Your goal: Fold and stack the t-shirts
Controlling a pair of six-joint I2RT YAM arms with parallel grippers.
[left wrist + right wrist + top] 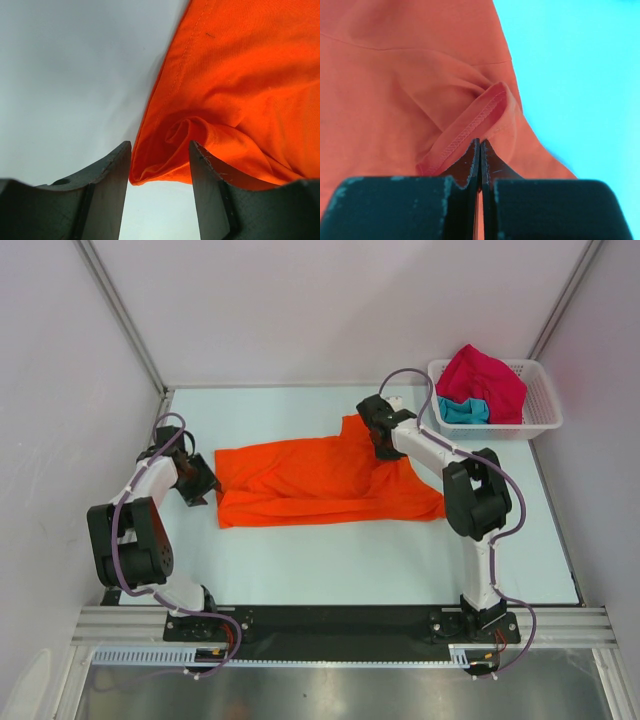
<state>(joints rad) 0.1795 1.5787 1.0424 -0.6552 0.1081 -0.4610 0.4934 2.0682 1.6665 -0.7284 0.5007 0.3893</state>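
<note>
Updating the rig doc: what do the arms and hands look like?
Left arm and right arm: white links, chunky black joint housings, a purplish cable looping along each. Left hand and right hand: two flat dark matte fingers apiece. No markings that I can see.

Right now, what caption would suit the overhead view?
Right gripper pinches the bright orange cloth t-shirt on the table; crimson-pink shirt and teal shirt wait in the white plastic lattice basket.
</note>
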